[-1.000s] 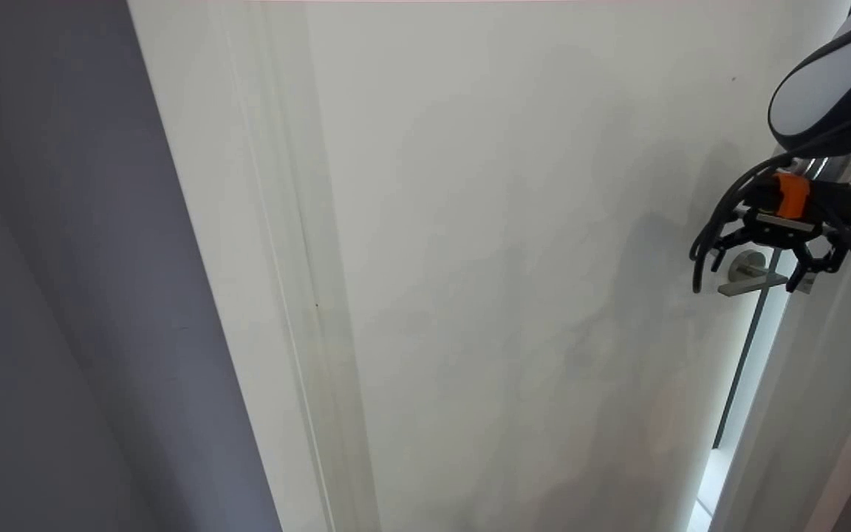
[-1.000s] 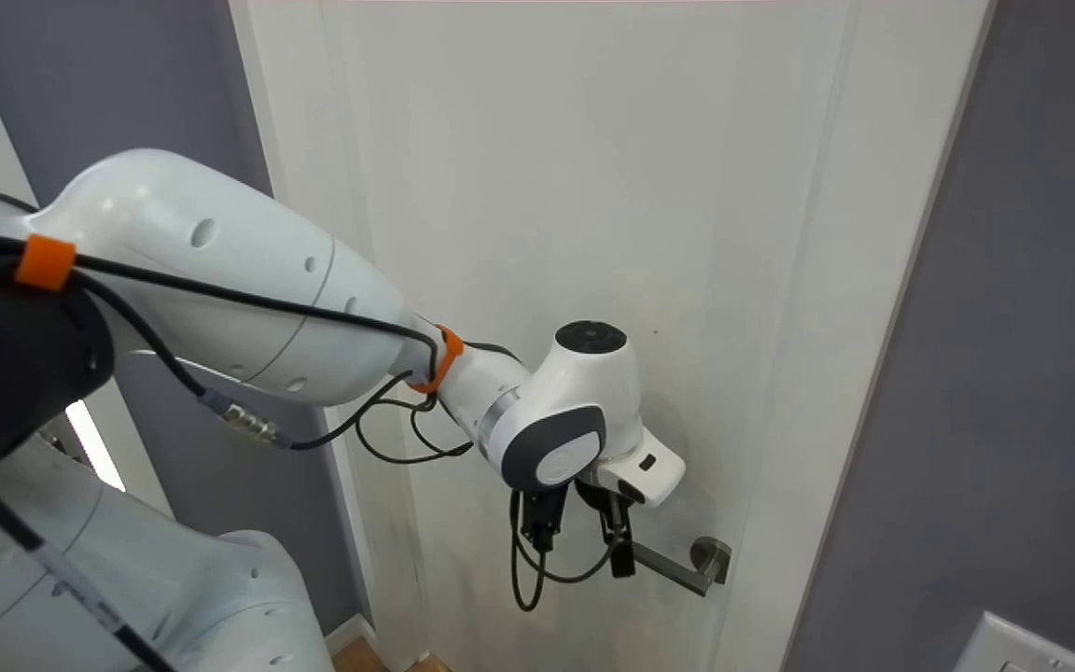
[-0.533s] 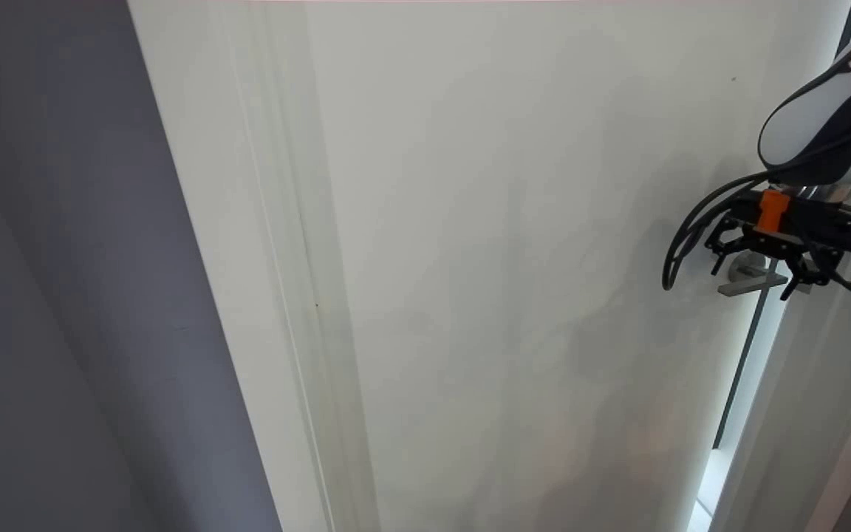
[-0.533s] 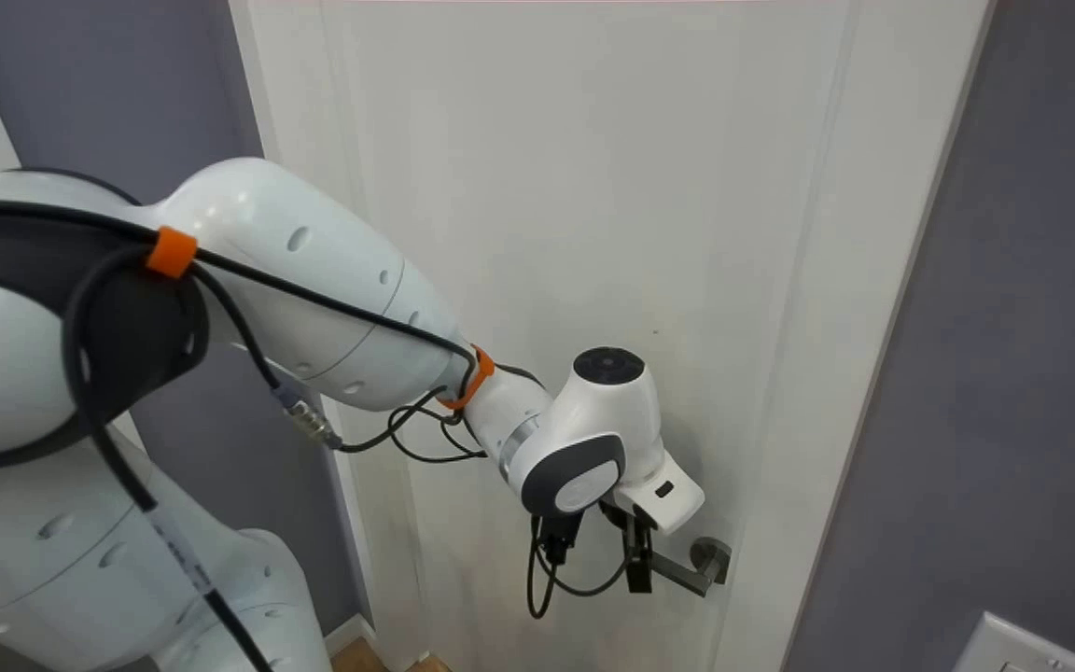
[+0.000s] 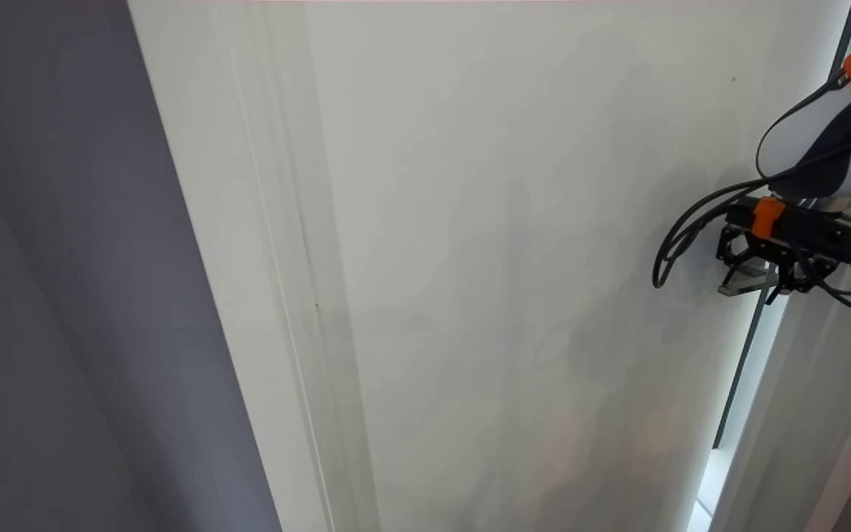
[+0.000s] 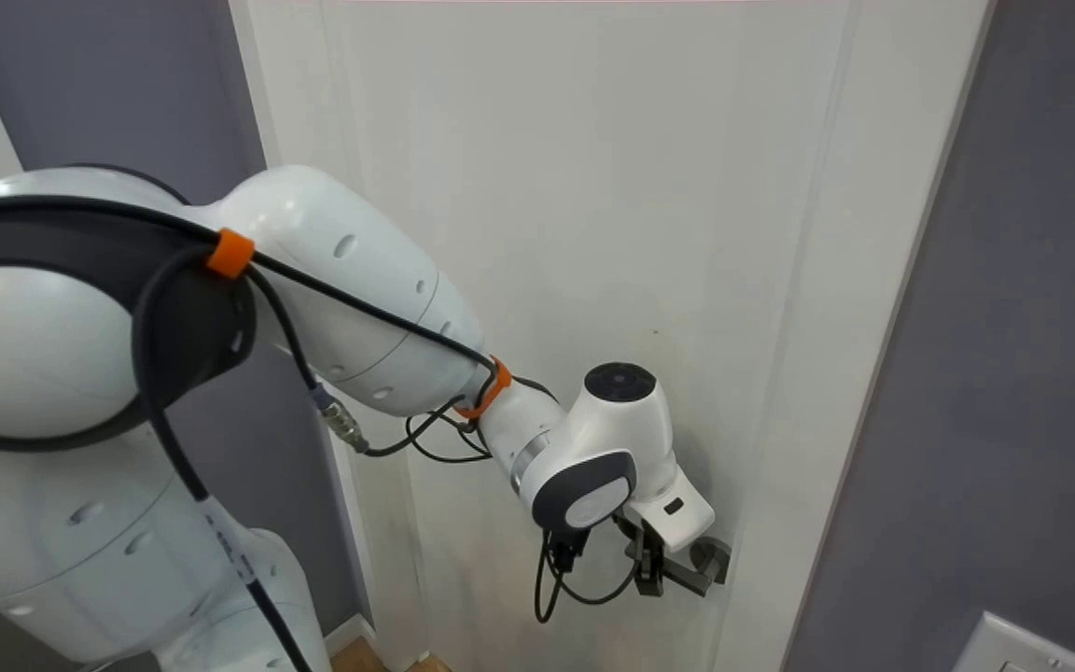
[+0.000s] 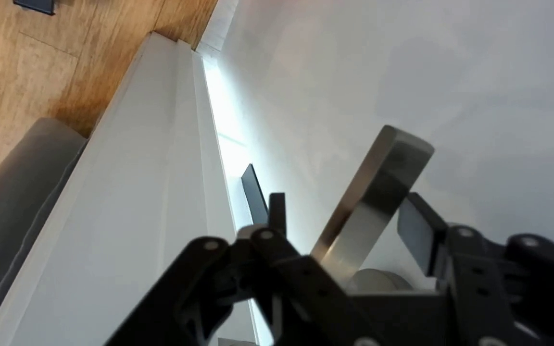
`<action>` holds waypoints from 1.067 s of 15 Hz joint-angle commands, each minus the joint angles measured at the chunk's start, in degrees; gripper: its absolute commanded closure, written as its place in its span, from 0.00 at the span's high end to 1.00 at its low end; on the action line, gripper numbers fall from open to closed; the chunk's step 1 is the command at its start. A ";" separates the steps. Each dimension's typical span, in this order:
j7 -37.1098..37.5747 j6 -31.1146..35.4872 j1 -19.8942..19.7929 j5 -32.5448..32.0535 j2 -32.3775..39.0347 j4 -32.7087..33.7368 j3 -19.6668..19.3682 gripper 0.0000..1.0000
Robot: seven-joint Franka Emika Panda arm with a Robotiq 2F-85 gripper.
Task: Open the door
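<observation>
The door (image 5: 507,258) is a tall plain off-white panel in both exterior views (image 6: 593,187). Along its handle-side edge a bright gap (image 5: 754,369) separates it from the white frame (image 5: 810,428). A silver lever handle (image 7: 378,192) juts out from a round mount in the wrist view. My gripper (image 7: 344,202) is around this lever, its jaws partly drawn together. One finger pad (image 7: 414,235) comes very near the lever's edge, contact unclear; on the opposite side space shows between finger and metal. In the wrist view, the lever's free end sticks out beyond my fingers.
Black cables (image 5: 669,251) loop out beside the gripper, close to the door. A grey wall (image 6: 1013,280) with a white switch plate (image 6: 1023,649) flanks the frame. In the wrist view, a grey padded object (image 7: 31,178) lies by the frame on the wooden floor (image 7: 31,62).
The arm has come down and toward the handle, bringing the lever between the fingers. The jaws have narrowed from wide open. Door and handle look unmoved.
</observation>
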 commanded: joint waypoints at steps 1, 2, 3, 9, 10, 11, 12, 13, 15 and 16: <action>0.25 2.81 1.31 2.69 2.28 1.16 -1.07 0.33; 0.07 3.31 1.53 3.28 2.50 1.21 -1.19 0.25; -0.09 3.75 1.75 3.85 2.60 1.19 -1.29 0.19; 1.10 3.57 1.60 4.61 1.72 1.09 -1.38 0.08; 0.83 4.08 1.98 5.02 1.74 1.17 -1.52 0.08; 0.23 4.79 2.48 5.47 1.82 1.22 -1.61 0.08; -0.32 5.72 3.21 6.29 2.05 1.59 -1.68 0.08; -0.67 6.43 3.60 6.62 2.12 1.83 -1.63 0.08; -1.42 8.08 4.56 6.95 2.55 2.70 -1.42 0.08; -1.76 9.00 5.01 7.00 2.87 3.11 -1.28 0.08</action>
